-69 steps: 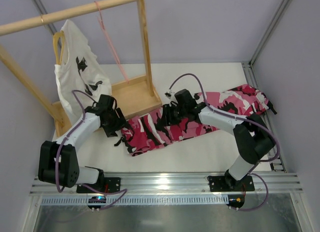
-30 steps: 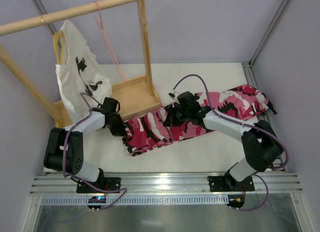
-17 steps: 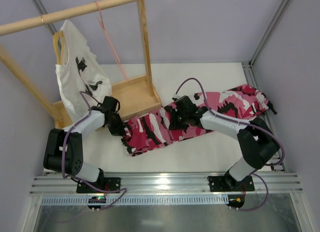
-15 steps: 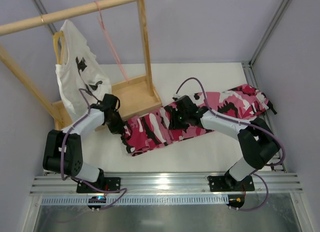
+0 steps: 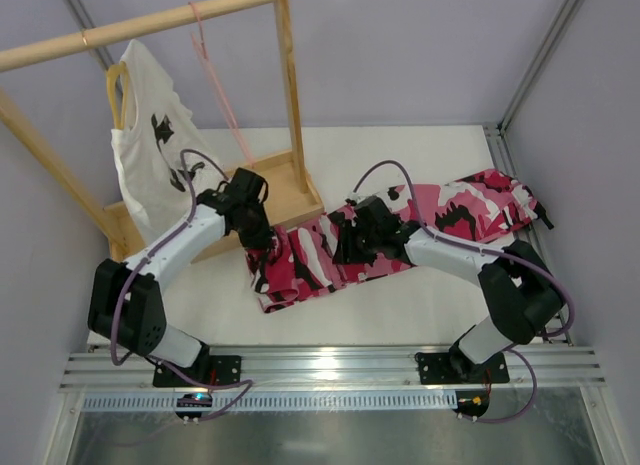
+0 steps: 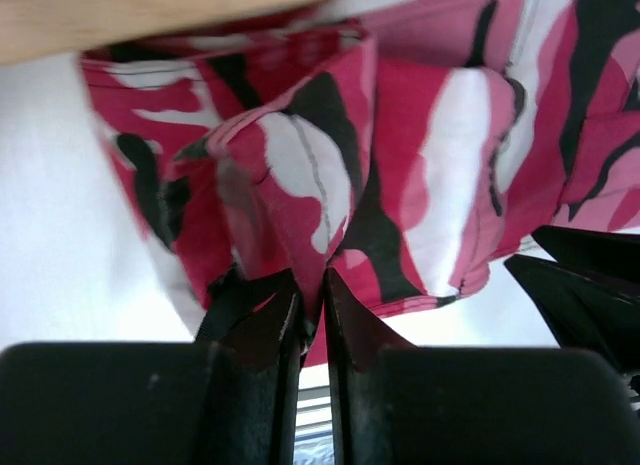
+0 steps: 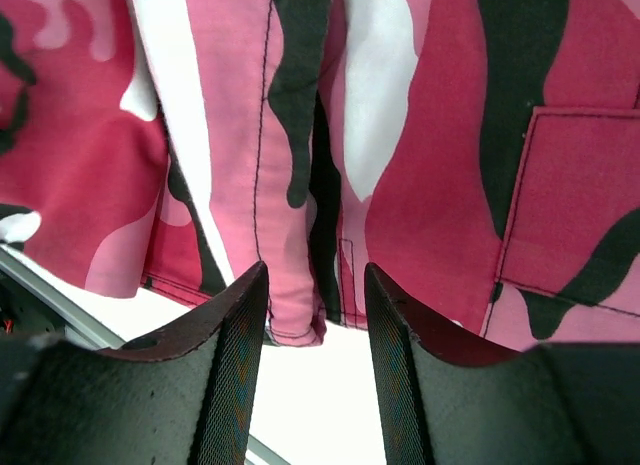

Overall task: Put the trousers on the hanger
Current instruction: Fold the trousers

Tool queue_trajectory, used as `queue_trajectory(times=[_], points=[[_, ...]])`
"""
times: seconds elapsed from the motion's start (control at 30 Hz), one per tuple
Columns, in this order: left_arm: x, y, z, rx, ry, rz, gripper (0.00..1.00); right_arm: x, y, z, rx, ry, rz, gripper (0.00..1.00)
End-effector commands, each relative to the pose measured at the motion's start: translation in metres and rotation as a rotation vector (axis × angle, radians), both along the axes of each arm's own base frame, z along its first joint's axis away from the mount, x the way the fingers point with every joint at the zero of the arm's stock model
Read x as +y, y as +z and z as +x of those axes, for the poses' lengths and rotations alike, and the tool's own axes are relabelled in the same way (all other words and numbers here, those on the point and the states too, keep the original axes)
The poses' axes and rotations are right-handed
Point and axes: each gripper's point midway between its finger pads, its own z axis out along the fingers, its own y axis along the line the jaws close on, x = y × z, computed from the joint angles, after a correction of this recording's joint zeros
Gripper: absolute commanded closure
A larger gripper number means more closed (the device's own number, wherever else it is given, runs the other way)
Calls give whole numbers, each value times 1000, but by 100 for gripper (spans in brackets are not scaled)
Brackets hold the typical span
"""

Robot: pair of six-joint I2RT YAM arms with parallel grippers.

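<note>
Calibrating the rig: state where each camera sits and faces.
Top external: above and behind, looking down; left arm, right arm, trousers, hanger show.
Left wrist: on the left arm, facing the trousers; left end effector pinches a fold.
Right wrist: on the right arm, facing the trousers; right end effector open astride an edge.
Shared: trousers in all.

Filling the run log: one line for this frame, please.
phase: grasping | left hand: shut on trousers fold | right hand: open, straddling trousers edge | trousers: on table | hanger: on wooden rail, holding white T-shirt
</note>
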Motion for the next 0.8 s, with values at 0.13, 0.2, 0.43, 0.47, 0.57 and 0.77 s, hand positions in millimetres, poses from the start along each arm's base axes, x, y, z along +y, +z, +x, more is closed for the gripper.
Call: queue_trajectory(times=[0.13,0.2,0.43,0.47,0.57,0.77], points=[[-113,25,21,-59,-119,-224,76,-10,29,2,-81,-53,37,52],[-138,37,23,-81,-164,-267,74,-15,33,-1,-95,-65,33,52],[-172,91,40,-174,-195,-418,45,-21,43,-6,-118,-71,51,52],[-174,99,41,-181,-203,-429,44,-21,45,-6,-121,-72,55,52],[-168,98,39,-186,-211,-392,44,-22,52,-8,-134,-73,67,52],[-108,55,25,-120,-129,-93,44,5,62,-14,-120,72,247,34]])
